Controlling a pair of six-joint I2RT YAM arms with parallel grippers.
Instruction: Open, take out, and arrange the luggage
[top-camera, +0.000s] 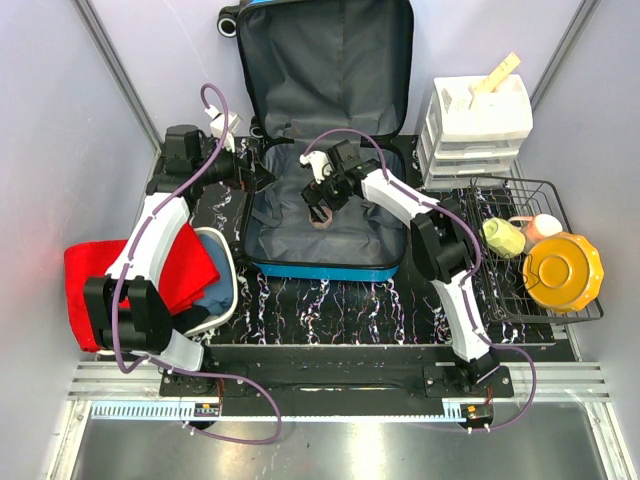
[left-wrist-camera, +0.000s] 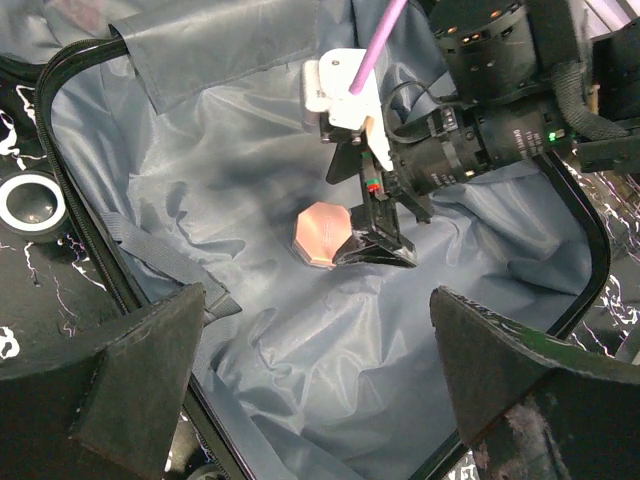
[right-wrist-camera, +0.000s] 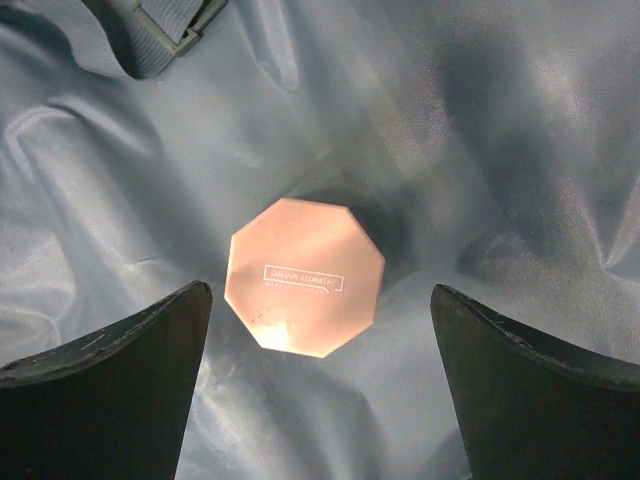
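top: luggage (top-camera: 300, 240) open mid-bench (top-camera: 330, 312), lid (top-camera: 325, 70) at 12, left tool (top-camera: 262, 176) spread at its 9 o'clock rim, right tool (top-camera: 322, 212) spread inside | left wrist: pink box (left-wrist-camera: 320, 235) on lining (left-wrist-camera: 250, 340), right tool at its 3 | right wrist: box between spread fingers (right-wrist-camera: 120, 380), apart

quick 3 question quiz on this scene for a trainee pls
1. True or false: the luggage lies shut.
2. The right gripper hangs over the pink box. Its fingers are: A) open, B) shut on the box, C) shut and empty.
3. How many sides has the pink box's top?
Key: 1 false; 2 A; 3 eight.
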